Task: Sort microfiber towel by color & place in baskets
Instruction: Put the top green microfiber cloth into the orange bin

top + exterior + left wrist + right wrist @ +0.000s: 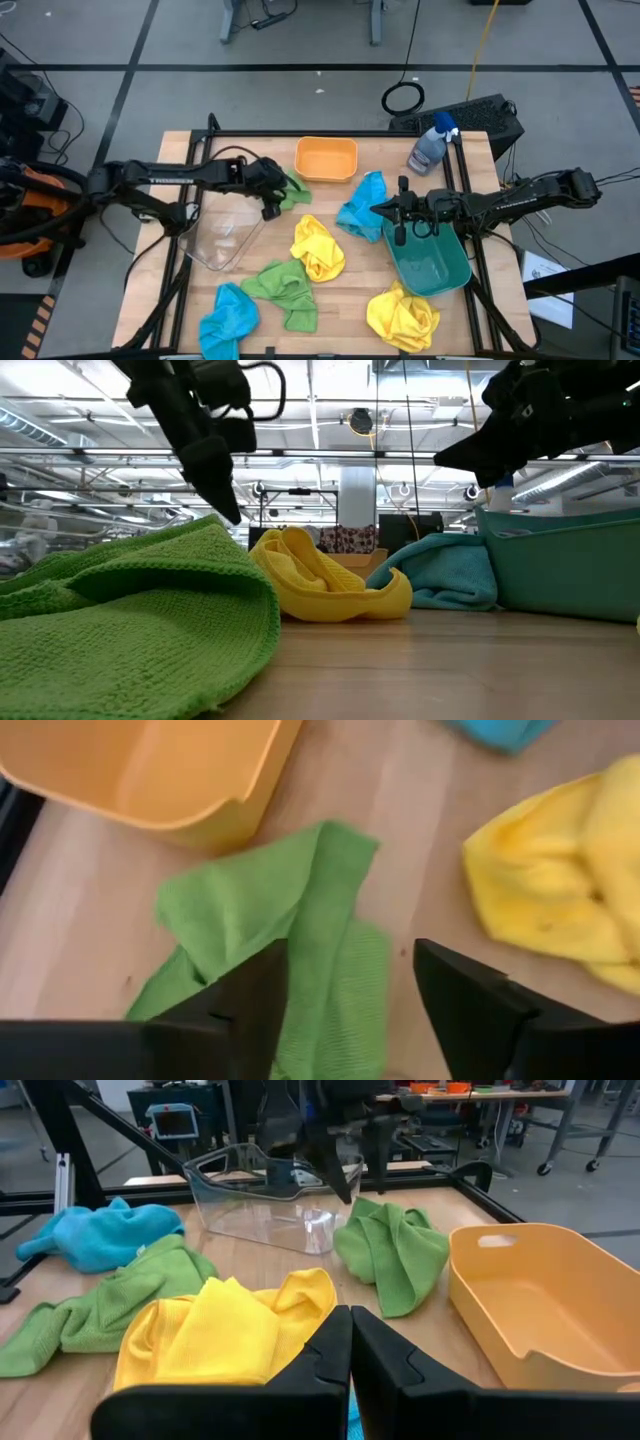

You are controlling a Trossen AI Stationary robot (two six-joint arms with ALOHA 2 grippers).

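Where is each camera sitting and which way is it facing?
High view: above the table, looking straight down; both arms show, left pincer over a green towel.
Low view: at table height, looking level; arms hang in from above.
Left wrist view: looks down past its open fingers at that green towel.
Right wrist view: looks across the table past its shut pincer.
Shared: both wrist views show the orange basket.

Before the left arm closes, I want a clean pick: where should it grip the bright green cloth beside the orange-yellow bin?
Grip the raised central fold of the bright green cloth, coming straight down. The open left gripper already straddles that ridge, clear of the orange-yellow bin.
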